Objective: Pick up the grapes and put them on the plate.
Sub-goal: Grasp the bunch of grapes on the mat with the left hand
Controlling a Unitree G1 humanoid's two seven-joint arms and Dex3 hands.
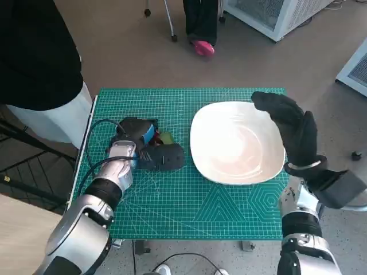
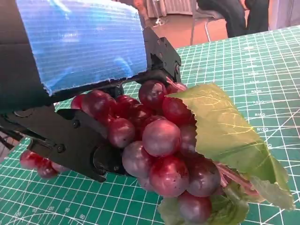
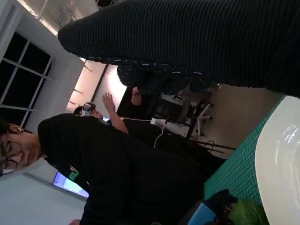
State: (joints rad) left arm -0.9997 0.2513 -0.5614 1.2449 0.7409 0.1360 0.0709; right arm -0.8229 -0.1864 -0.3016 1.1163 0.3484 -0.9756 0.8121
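Grapes (image 2: 159, 140) sit near the counter's (image 1: 229, 217) left edge, gripped by the left robot hand (image 1: 150, 150). The right robot hand (image 1: 292, 129) hovers empty, fingers spread, over the plate (image 1: 235, 143). A loose hold could shed the bunch mid-carry.

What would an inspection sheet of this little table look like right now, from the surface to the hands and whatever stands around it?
Surface: green cutting mat with a printed grid covers the table.
Job's things: grapes, dark red with a green leaf, lie on the mat under the left hand; the white plate holds nothing.
Clutter: nothing seen.
Hands: left hand closes on the grapes, black fingers against the bunch; right hand hovers over the plate's edge, holding nothing.
Cables: black cable loops along the left forearm.
Surroundings: person in black beside the table; a pink-shoed foot beyond it; white cabinets on the floor.
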